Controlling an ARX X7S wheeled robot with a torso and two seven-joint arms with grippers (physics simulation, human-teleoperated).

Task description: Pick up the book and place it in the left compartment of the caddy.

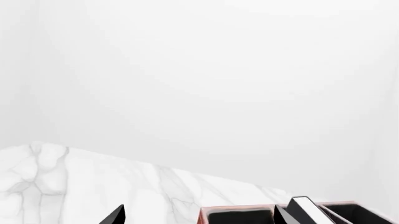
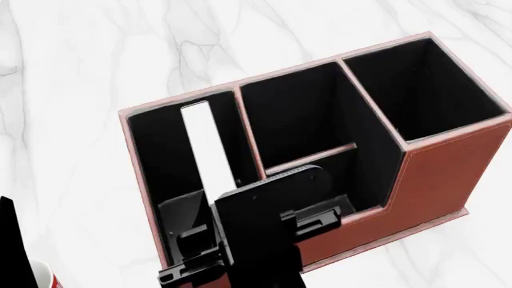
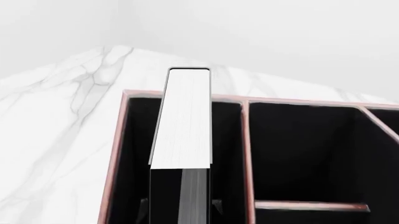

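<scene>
The black book (image 2: 205, 144) stands on edge with its white page edges up, inside the long left compartment (image 2: 160, 156) of the reddish-brown caddy (image 2: 432, 174). My right gripper (image 3: 181, 207) is shut on the book (image 3: 184, 126), one finger against each black cover. In the head view the right wrist (image 2: 264, 234) hangs over the caddy's near wall and hides the book's near end. My left gripper (image 1: 199, 217) is open and empty above the table, off to the caddy's left. Past its fingertips I see the caddy's rim (image 1: 240, 207) and the book's end (image 1: 307, 207).
The caddy sits on a white marble table (image 2: 80, 60). To the right of the left compartment are two small bays split by a low divider (image 2: 312, 157) and a tall square bay (image 2: 416, 90). A red-and-white mug (image 2: 44, 279) shows at the lower left, beside my left arm (image 2: 6, 240).
</scene>
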